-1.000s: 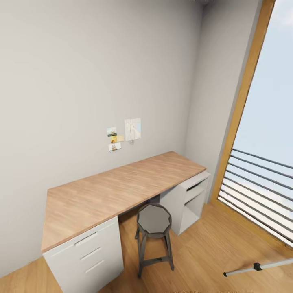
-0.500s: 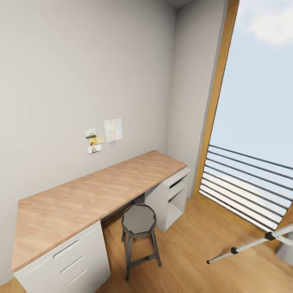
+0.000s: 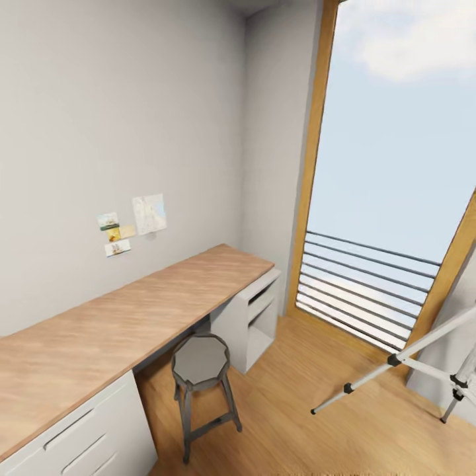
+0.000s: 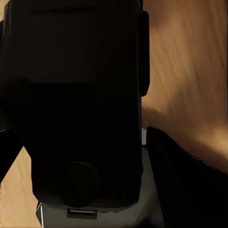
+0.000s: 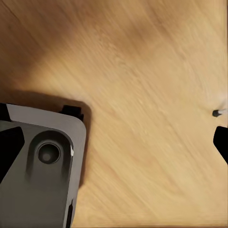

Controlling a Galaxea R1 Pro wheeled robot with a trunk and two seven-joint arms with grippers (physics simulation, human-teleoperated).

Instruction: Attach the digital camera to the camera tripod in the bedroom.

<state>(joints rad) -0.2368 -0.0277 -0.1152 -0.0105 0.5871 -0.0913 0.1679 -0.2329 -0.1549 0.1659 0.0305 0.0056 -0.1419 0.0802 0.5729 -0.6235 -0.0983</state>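
Bedroom corner with pale grey walls and light wood plank floor (image 3: 297,410). Along the left wall, a long wood-topped surface (image 3: 132,311) on white drawer units, bare on top, with small paper notes (image 3: 132,221) pinned above it. In front, a short grey metal stool with an octagonal seat (image 3: 200,360). To the right, a tall wood-framed window (image 3: 311,165) with horizontal grey rails across its lower part. At the lower right, near the window, the tall silver-legged camera tripod with black joints (image 3: 396,363), legs splayed onto the floor, head cut off by the picture's edge. In the left wrist view, a matte black boxy digital camera (image 4: 76,104) close before the lens, above plank floor; whether the left hand grips it, impossible to tell. In the right wrist view, plank floor and a grey robot base corner (image 5: 42,166); right hand's state impossible to tell.
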